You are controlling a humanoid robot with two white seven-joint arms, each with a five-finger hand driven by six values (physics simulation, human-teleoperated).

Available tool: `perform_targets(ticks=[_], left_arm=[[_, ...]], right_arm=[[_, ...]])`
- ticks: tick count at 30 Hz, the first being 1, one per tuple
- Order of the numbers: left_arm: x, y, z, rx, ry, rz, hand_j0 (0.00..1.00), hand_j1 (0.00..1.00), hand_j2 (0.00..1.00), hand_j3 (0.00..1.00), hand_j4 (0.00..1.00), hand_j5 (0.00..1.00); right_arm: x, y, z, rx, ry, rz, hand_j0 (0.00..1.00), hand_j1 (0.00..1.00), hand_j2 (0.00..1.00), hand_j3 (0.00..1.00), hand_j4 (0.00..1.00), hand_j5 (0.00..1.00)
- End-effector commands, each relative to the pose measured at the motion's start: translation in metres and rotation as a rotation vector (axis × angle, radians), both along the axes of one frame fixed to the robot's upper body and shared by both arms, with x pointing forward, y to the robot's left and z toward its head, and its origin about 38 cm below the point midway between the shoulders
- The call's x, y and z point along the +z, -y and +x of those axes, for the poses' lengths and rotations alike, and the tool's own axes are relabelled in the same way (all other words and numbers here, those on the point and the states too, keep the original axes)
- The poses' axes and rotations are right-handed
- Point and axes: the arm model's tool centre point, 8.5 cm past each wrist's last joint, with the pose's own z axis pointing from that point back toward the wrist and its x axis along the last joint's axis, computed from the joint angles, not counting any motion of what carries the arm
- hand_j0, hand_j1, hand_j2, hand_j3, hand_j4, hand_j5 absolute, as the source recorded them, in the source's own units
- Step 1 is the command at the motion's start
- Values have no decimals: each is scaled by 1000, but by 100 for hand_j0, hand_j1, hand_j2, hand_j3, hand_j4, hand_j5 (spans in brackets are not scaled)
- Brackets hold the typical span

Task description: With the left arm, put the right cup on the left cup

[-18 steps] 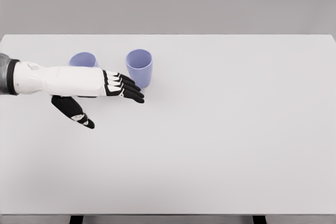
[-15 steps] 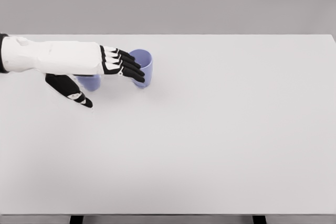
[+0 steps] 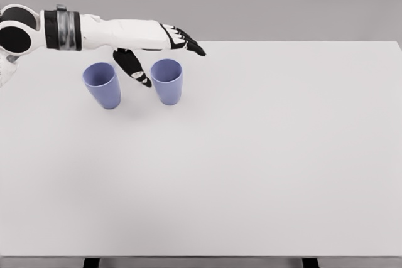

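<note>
- Table (image 3: 251, 174): white top, nearest band bare; two dark leg stubs cut off at the bottom edge.
- Left cup (image 3: 102, 84) and right cup (image 3: 167, 81): both lavender, upright, mouths up, standing apart on the far left part of the table. Not stacked.
- Left hand (image 3: 164, 45): arm enters from the upper left and reaches across above and behind the cups. Fingers (image 3: 188, 42) straight and spread past the right cup's far side; thumb (image 3: 134, 67) hangs down into the gap between the two cups. Holding nothing.
- Hard to tell: whether the thumb tip touches the right cup's rim; in this view they sit just beside each other. The height of the hand over the table cannot be read.
- Arm shoulder end is cut off at the left edge. Right arm out of view.
- Versus 0.5 s ago: the hand then lay lower, covering the left cup, fingers over the right cup's front. Now it is higher and farther back, both cups fully exposed. Cups unmoved.
</note>
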Motion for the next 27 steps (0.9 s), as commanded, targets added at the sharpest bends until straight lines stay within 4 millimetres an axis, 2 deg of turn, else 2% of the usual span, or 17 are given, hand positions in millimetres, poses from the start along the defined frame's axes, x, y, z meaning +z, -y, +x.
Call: perform_targets(ticks=[1,2,3,6,12,20,23,27], left_arm=[[-11,-6,17,61,-29,3,100,100,100,100,100,100],[-14,-8,17,66,-34,5,100,100,100,100,100,100],[-27,-10,15,71,-59,9,100,100,100,100,100,100],[-34,-16,22,104,-55,43,100,100,100,100,100,100],[-54,-8,40,155,-97,47,100,100,100,100,100,100],[-55,-5,41,151,-90,57,100,100,100,100,100,100],[-61,-17,48,199,-108,60,100,100,100,100,100,100],[-66,-2,48,174,-74,120,100,100,100,100,100,100]], right_arm=[[0,0,0,1,0,0,100,100,100,100,100,100],[0,0,0,-1,0,0,100,100,100,100,100,100],[0,0,0,-1,0,1,100,100,100,100,100,100],[0,0,0,-1,0,0,100,100,100,100,100,100],[0,0,0,-1,0,0,100,100,100,100,100,100],[0,0,0,-1,0,0,100,100,100,100,100,100],[0,0,0,-1,0,0,100,100,100,100,100,100],[0,0,0,-1,0,1,100,100,100,100,100,100]])
